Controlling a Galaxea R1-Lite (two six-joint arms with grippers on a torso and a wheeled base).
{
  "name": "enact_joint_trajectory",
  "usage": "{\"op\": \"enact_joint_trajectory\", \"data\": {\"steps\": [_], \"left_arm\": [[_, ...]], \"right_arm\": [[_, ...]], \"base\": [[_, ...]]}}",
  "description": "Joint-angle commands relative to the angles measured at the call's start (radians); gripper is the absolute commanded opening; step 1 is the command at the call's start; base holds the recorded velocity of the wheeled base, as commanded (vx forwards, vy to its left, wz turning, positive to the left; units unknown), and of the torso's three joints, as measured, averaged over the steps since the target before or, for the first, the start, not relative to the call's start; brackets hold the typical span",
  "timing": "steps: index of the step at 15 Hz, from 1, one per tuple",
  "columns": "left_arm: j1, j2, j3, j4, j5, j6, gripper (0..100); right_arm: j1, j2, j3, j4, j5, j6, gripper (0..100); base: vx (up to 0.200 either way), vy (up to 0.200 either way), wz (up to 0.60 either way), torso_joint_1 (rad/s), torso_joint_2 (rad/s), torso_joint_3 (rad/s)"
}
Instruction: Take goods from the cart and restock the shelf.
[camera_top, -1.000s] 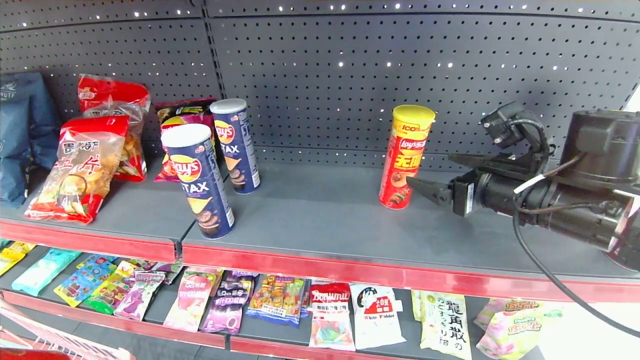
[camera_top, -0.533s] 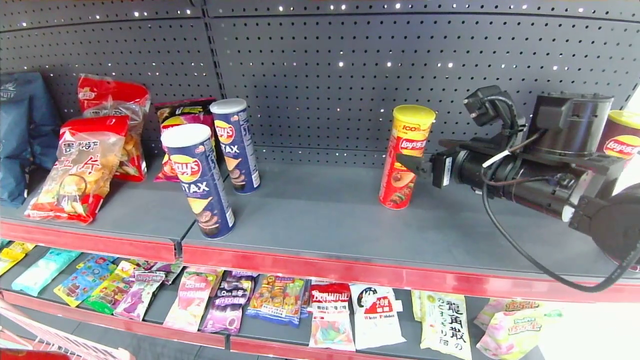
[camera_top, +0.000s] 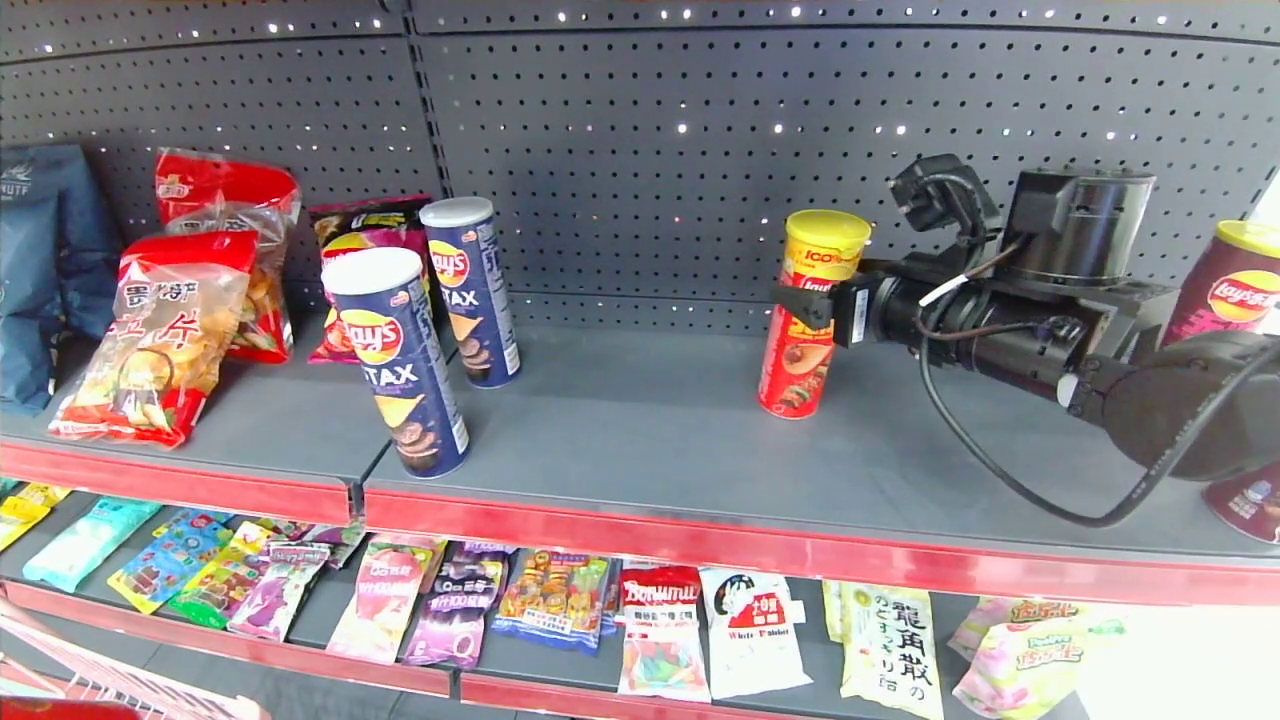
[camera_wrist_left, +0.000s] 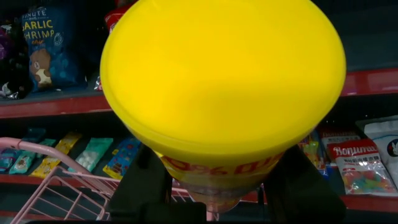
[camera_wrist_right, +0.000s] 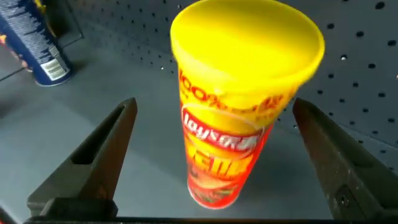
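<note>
A red chip can with a yellow lid (camera_top: 812, 330) stands upright on the grey upper shelf (camera_top: 650, 440). My right gripper (camera_top: 800, 300) is level with the can's upper half. It is open, and in the right wrist view its fingers (camera_wrist_right: 99, 155) stand wide on either side of the red can (camera_wrist_right: 230, 149) without touching it. My left gripper (camera_wrist_left: 217, 193) is shut on another yellow-lidded can (camera_wrist_left: 224, 81), whose lid faces the camera, held in front of the shelves above the pink cart (camera_wrist_left: 56, 186).
Two blue chip cans (camera_top: 400, 360) (camera_top: 472, 290) and snack bags (camera_top: 160, 330) stand to the left on the upper shelf. A maroon can with a yellow lid (camera_top: 1225, 290) is at the far right. Flat packets (camera_top: 560, 600) line the lower shelf. The pink cart's rim (camera_top: 100, 680) is at the lower left.
My right arm has moved left and toward the back of the shelf, bringing its open fingers around the red can. The maroon can behind the arm has come into sight.
</note>
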Motion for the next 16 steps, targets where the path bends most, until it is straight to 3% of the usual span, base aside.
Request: {"op": "enact_joint_trajectory", "data": {"steps": [1,6,7,13,16], "left_arm": [[0.000,0.002,0.000,0.000,0.000,0.000,0],[0.000,0.002,0.012,0.000,-0.001,0.000,0],[0.000,0.000,0.012,0.000,0.000,0.000,0],[0.000,0.000,0.023,-0.001,-0.001,0.000,0],[0.000,0.000,0.027,-0.001,-0.003,0.000,0]], "right_arm": [[0.001,0.032,-0.038,-0.001,-0.007,-0.001,100],[0.002,0.091,-0.087,-0.001,-0.034,-0.001,100],[0.002,0.097,-0.090,-0.001,-0.047,-0.001,0],[0.013,0.098,-0.081,-0.001,-0.082,-0.001,0],[0.051,0.034,-0.078,0.013,-0.189,-0.004,0]], "base": [[0.000,0.000,0.00,0.000,0.00,0.000],[0.000,0.000,0.00,0.000,0.00,0.000],[0.000,0.000,0.00,0.000,0.00,0.000],[0.000,0.000,0.00,0.000,0.00,0.000],[0.000,0.000,0.00,0.000,0.00,0.000]]}}
